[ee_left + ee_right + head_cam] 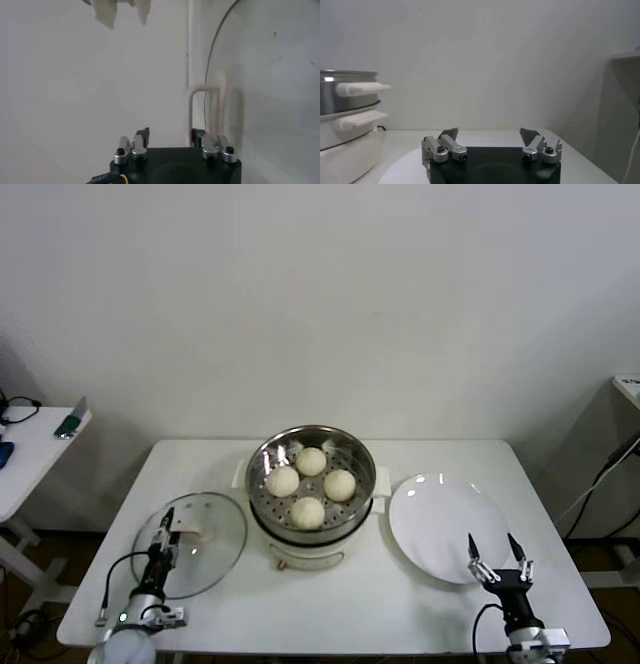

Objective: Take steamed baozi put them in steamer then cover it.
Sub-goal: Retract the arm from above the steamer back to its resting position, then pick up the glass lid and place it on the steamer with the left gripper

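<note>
The steamer [256, 484], a shiny steel basket on a cream-white pot base [310, 556], stands mid-table and holds four steamed baozi [308, 512]. The cover [215, 549], a clear glass lid with a cream-white handle [188, 531], lies flat on the table to the steamer's left. My left gripper [166, 524] is open, low over the lid's middle, right next to the handle. In the left wrist view the handle [192, 110] stands just beyond one finger of the left gripper [170, 134]. My right gripper [497, 546] is open and empty, at the plate's front edge.
An empty flat white plate [440, 519] lies to the right of the steamer and also shows in the right wrist view [405, 170]. The steamer's side handle [360, 89] juts toward that side. A small side table [30, 449] stands far left. Cables hang at the far right.
</note>
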